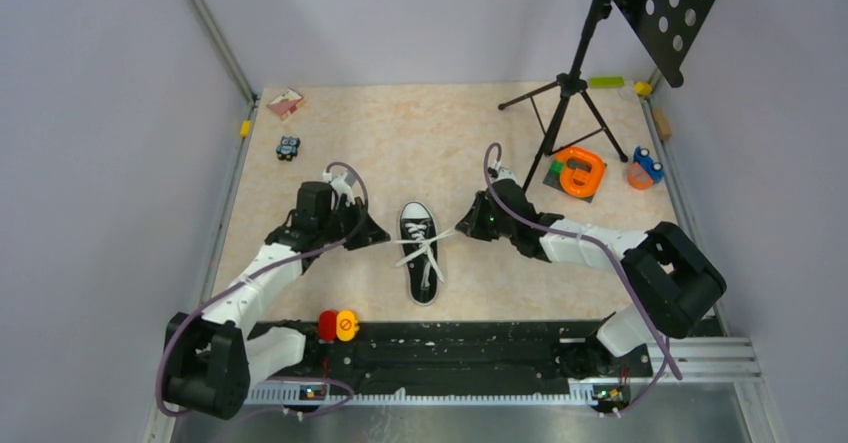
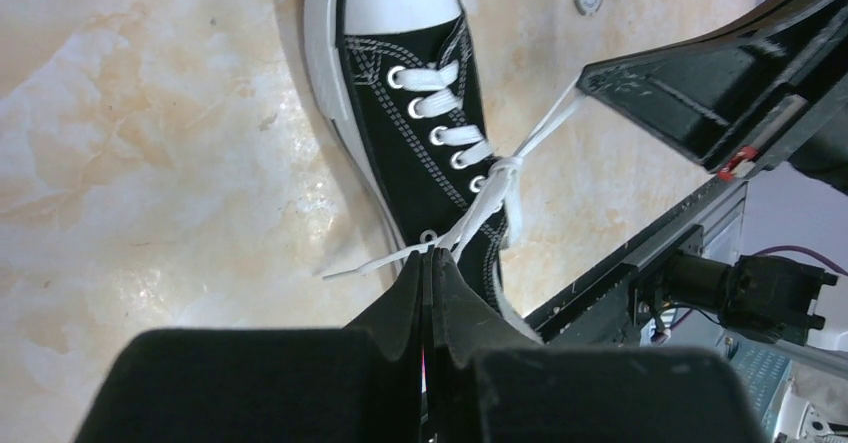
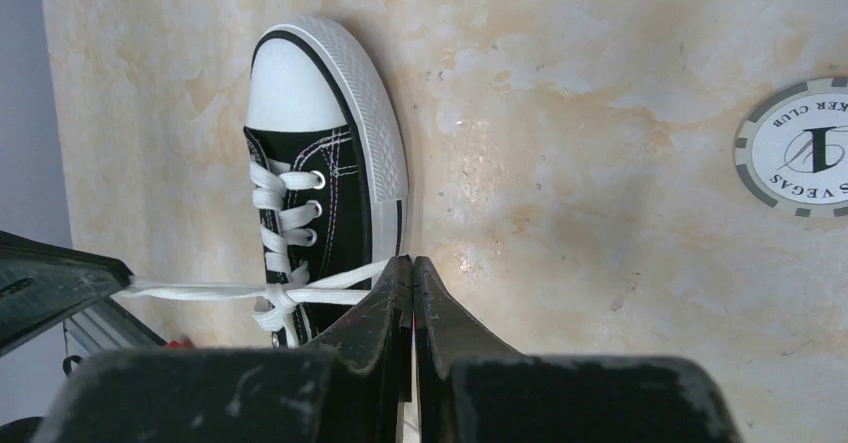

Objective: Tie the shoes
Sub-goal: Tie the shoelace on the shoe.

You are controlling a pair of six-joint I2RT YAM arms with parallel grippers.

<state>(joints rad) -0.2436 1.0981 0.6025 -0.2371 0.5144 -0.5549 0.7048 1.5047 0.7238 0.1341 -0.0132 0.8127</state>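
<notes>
While clamping shut on both sides, I am drawing the knot tight. My left gripper is pinching one white lace loop beside the shoe, which is lying on the table between my arms, toe pointing away; my right gripper is pinching the other loop. Both pulls are running opposite but not equal, my left gripper moving faster than my right. Count: one shoe, two loops, one knot, two grippers, one poker chip.
</notes>
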